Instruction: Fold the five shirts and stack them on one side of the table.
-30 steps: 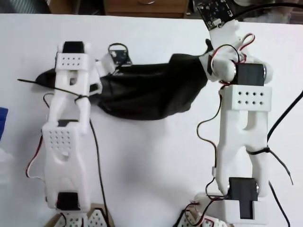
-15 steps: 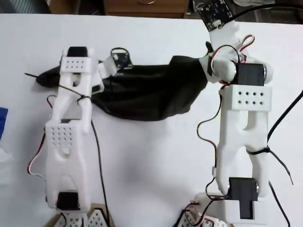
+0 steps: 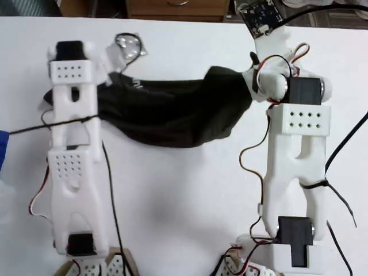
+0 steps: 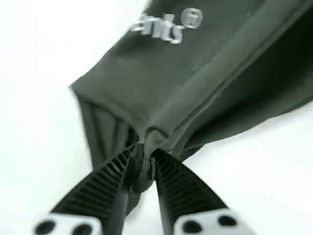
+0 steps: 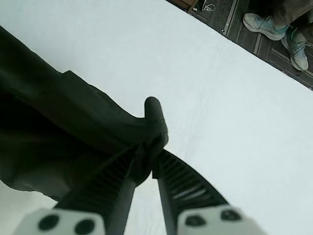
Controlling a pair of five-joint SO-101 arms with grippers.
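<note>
The dark shirt [image 3: 172,115] is stretched along the counter's [image 3: 184,201] far edge, its opposite ends clamped by the left end effector [image 4: 142,164] and the right end effector [image 5: 144,156].

**High view.** My left arm [image 3: 72,172] lies over one end of the dark shirt [image 3: 172,115], so I cannot see the grasp beneath it. The right arm [image 3: 296,132] covers the other end in the same way. A blue object [image 3: 2,150] is cut off by the picture's edge; I cannot tell what it is. Both arm bases run off the bottom edge.

**Left wrist view.** The pale print [image 4: 166,24] on the shirt is blurred and clipped by the edge. Cloth bunched in the left gripper [image 4: 143,155] hides the inner faces of its fingertips.

**Right wrist view.** The shirt runs out of frame. A fold pinched in the right gripper [image 5: 146,154] hides how much cloth it holds.
</note>
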